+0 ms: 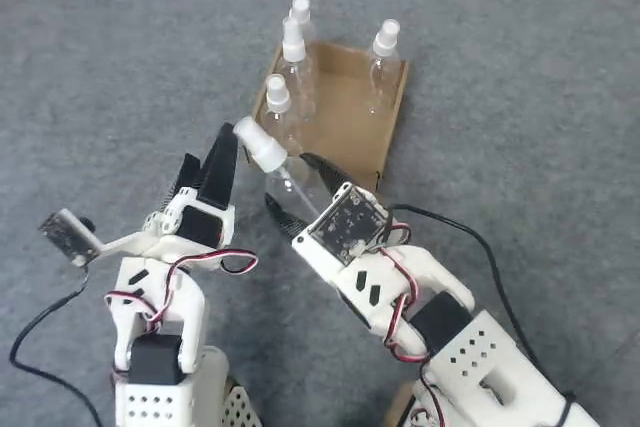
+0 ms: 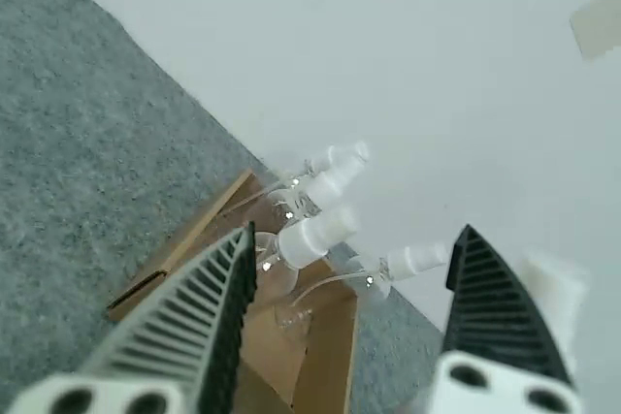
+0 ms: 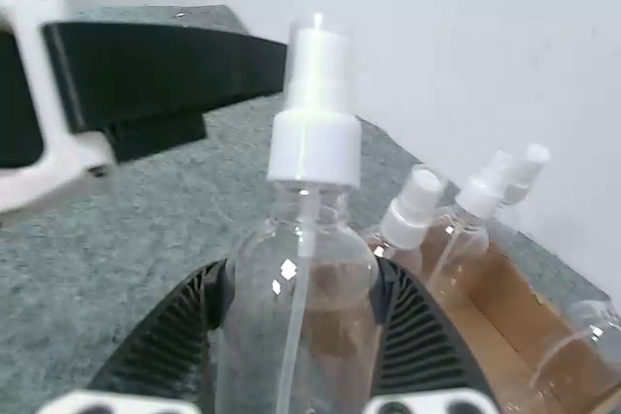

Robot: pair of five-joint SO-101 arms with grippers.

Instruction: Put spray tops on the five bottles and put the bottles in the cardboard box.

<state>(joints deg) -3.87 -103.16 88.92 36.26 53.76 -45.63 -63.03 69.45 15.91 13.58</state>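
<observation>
1. Right claw [image 3: 296, 312] is clamped around the body of a clear plastic bottle with a white spray top [image 3: 301, 239]. It holds the bottle tilted above the grey carpeted counter [image 1: 100, 77], just short of the near edge of the open brown cardboard box [image 1: 345, 127].
2. Left claw [image 1: 208, 147] gapes wide and grips nothing, with one black finger just beside the held bottle's top.
3. Four more clear bottles with white spray tops [image 1: 293, 57] stand upright in the box.
</observation>
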